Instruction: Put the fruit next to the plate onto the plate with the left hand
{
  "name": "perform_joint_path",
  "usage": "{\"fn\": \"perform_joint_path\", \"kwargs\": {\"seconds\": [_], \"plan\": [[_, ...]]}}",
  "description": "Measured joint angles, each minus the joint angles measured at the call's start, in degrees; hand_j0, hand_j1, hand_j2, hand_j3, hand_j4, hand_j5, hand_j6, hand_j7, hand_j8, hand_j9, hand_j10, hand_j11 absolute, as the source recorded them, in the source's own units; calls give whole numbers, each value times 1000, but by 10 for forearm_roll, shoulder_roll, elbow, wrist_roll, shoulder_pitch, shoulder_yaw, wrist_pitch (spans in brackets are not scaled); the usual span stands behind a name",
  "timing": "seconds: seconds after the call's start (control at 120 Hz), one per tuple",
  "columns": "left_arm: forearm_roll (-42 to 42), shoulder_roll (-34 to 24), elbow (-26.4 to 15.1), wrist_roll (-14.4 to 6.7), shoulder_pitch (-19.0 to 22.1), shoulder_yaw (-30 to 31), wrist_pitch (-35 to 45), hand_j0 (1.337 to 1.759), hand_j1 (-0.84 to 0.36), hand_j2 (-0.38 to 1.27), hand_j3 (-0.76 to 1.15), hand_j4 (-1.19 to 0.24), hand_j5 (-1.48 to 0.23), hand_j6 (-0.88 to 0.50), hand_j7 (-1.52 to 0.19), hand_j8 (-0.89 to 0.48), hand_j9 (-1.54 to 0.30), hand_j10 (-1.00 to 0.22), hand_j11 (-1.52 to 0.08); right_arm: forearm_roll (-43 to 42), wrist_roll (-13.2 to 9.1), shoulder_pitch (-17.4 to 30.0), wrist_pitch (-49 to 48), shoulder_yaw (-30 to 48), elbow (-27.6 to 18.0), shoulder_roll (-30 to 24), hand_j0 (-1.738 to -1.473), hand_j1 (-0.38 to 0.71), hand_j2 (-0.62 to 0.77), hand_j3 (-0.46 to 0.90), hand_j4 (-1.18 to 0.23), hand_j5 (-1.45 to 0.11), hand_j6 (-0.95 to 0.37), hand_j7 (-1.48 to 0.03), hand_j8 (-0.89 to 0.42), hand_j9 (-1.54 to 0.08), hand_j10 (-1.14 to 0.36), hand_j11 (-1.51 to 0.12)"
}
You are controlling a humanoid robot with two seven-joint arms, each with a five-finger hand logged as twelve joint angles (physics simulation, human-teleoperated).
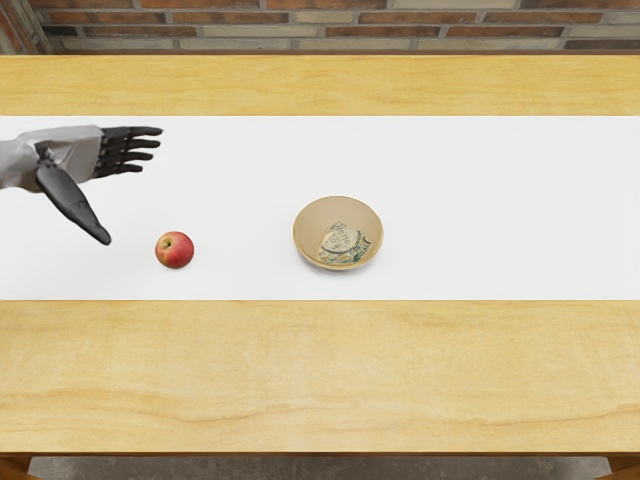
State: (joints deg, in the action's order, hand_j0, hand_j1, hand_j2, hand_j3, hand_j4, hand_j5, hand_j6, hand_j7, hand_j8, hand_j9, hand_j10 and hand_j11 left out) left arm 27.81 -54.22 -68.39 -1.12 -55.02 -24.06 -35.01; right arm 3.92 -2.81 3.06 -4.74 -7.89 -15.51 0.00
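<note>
Head view: left hand [92, 156] spread, plate [312, 214] perhaps floral.

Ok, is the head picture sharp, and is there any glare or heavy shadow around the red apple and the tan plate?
Head view: evenly lit and sharp throughout, the round red apple and the tan patterned plate both crisp-edged; head view: no glare on the white table strip, only faint shadow under either; the grey-and-black left hand is in focus.
</note>
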Motion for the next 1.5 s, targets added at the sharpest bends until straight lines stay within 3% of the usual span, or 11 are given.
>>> {"fn": "perform_joint_path", "kwargs": {"seconds": [0.15, 0.183, 0.258, 0.342, 0.408, 0.467, 0.542, 0.642, 0.85, 1.075, 1.5], "plan": [[1, -1, 0, -1, -1, 0, 0, 1658, 349, 2, 0, -3, 0, -4, 0, -3, 0, -2, 0, 0, 0, 1, 0, 1, 0, 0, -1658, -333, -3, 0, -13, -17, -13, -17, -13, -17, -13, -17], [1, 2, -1, -12, -5, 0, 0, 1658, 349, 2, 0, -3, 0, -3, 0, -3, 0, -2, 0, 0, 0, 1, 0, 1, 0, 0, -1658, -333, -3, 0, -13, -17, -13, -17, -13, -17, -13, -17], [0, 20, -2, -106, -11, -2, 0, 1658, 349, 2, 0, -3, 0, -4, 0, -3, 0, -2, 0, 0, 0, 1, 0, 1, 0, 0, -1658, -333, -3, 0, -13, -17, -13, -17, -13, -17, -13, -17], [3, 8, -11, -179, -41, -3, 0, 1658, 349, 2, 0, -4, -1, -5, 0, -4, 0, -3, 0, 0, 0, 1, 0, 1, 0, 0, -1658, -333, -3, 0, -13, -17, -13, -17, -13, -17, -13, -17], [23, 3, -53, -251, -66, -4, 0, 1658, 349, 1, 0, -3, -1, -4, 0, -4, 0, -3, 0, 0, 0, 1, 0, 1, 0, 0, -1658, -333, -3, 0, -13, -17, -13, -17, -13, -17, -13, -17], [43, 5, -92, -289, -81, -5, 0, 1658, 349, 1, 0, -4, -1, -5, 0, -4, 0, -3, 0, 0, 0, 1, 0, 1, 0, 0, -1658, -333, -3, 0, -13, -17, -13, -17, -13, -17, -13, -17], [75, 21, -137, -314, -106, -4, 0, 1658, 349, 1, 0, -4, -1, -4, 0, -4, 0, -3, 0, 0, 0, 1, 0, 1, 0, 0, -1658, -333, -3, 0, -13, -17, -13, -17, -13, -17, -13, -17], [139, 86, -168, -329, -107, -3, 0, 1658, 343, 2, 0, -9, -8, -10, -7, -10, -7, -9, -7, 0, 0, 1, 0, 1, 0, 0, -1658, -333, -3, 0, -13, -17, -13, -17, -13, -17, -13, -17], [232, 97, -187, -337, -104, -3, 0, 1658, 320, 6, 0, -28, -33, -29, -33, -29, -33, -28, -32, 0, 0, 1, 0, 1, 0, 0, -1658, -333, -3, 0, -13, -17, -13, -17, -13, -17, -13, -17], [362, 135, -191, -339, -79, 7, 57, 1658, 312, 7, 0, -35, -41, -36, -41, -35, -41, -34, -41, 0, 0, 1, 0, 1, 0, 0, -1658, -333, -3, 0, -13, -17, -13, -17, -13, -17, -13, -17], [397, 147, -191, -339, -53, 33, 115, 1658, 265, 16, 0, -75, -93, -76, -93, -76, -92, -74, -92, 0, 0, 1, 0, 0, 0, 0, -1658, -333, -3, 0, -13, -17, -13, -17, -13, -17, -13, -17]]}}
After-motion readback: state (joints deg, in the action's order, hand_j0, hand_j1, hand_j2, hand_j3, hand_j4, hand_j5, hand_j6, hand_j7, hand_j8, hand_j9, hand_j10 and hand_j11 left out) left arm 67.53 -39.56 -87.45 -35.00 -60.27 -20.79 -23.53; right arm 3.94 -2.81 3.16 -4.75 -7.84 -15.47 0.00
